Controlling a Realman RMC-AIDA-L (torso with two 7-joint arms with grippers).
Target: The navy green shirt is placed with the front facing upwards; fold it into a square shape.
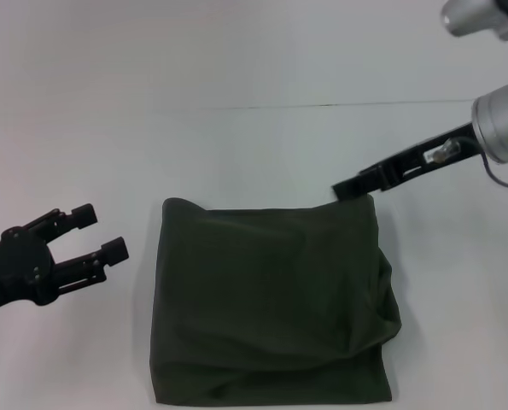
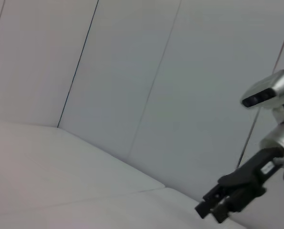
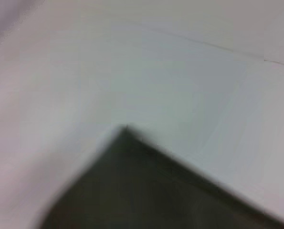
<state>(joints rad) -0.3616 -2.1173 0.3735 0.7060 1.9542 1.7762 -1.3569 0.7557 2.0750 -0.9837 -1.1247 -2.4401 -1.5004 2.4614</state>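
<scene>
Pale white surface point(image 1: 236, 77) under everything, one thin seam across the far part; plain panelled wall behind in the left wrist view. Navy green shirt point(image 1: 271, 307) folded into a rough square, flat at the near middle, lettering hidden, right edge bulging a little. Right gripper point(image 1: 349, 188) at the shirt's far right corner, tips well above the cloth; fingers too edge-on to tell whether spread or pinching. Same corner blurred in the right wrist view. Left gripper point(image 1: 104, 232) left of the shirt, apart from it, fingers spread, holding nothing.
</scene>
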